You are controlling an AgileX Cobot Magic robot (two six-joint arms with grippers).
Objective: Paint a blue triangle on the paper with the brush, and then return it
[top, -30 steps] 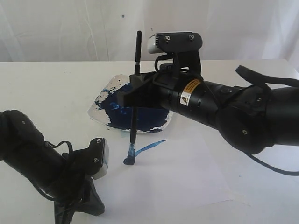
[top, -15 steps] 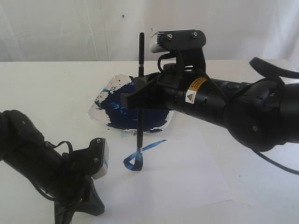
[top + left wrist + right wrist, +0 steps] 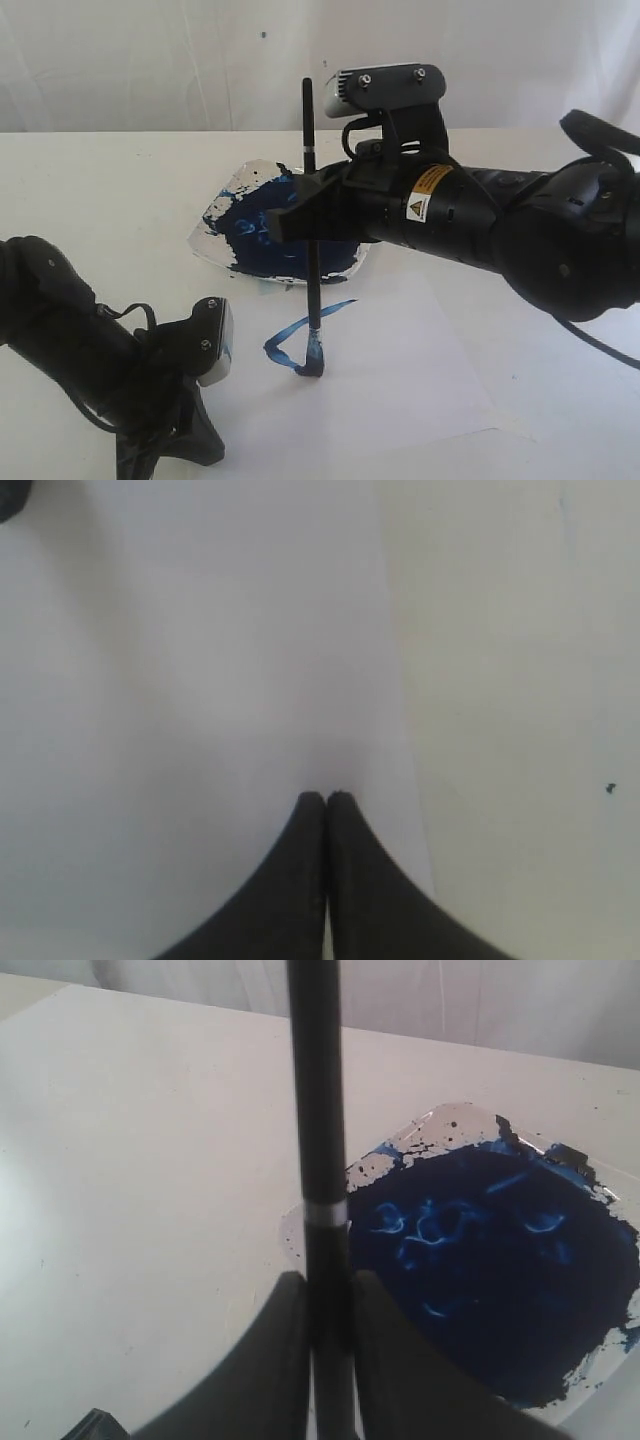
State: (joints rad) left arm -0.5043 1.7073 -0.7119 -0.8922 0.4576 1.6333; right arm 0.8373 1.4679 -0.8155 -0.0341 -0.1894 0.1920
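Observation:
My right gripper [image 3: 300, 205] is shut on the brush [image 3: 310, 160], which stands nearly upright with its blue-stained tip [image 3: 314, 362] pressed on the paper [image 3: 400, 380]. Two medium-blue strokes of the blue triangle [image 3: 290, 338] meet at a corner left of the tip. In the right wrist view the brush [image 3: 318, 1110] rises between the fingers of my right gripper [image 3: 328, 1285]. My left gripper [image 3: 165, 450] rests low at the paper's near left corner. In the left wrist view the left gripper [image 3: 326, 798] is shut and empty over the paper [image 3: 200, 680].
A small square white plate [image 3: 220, 205] smeared with dark navy paint sits behind the paper; it also fills the right part of the right wrist view as the plate [image 3: 430, 1135]. The white table [image 3: 90, 190] extends left and a white curtain hangs behind.
My right gripper has carried the brush rightward and toward the near edge, dragging the tip across the paper and lengthening the lower blue stroke. The left arm has not moved.

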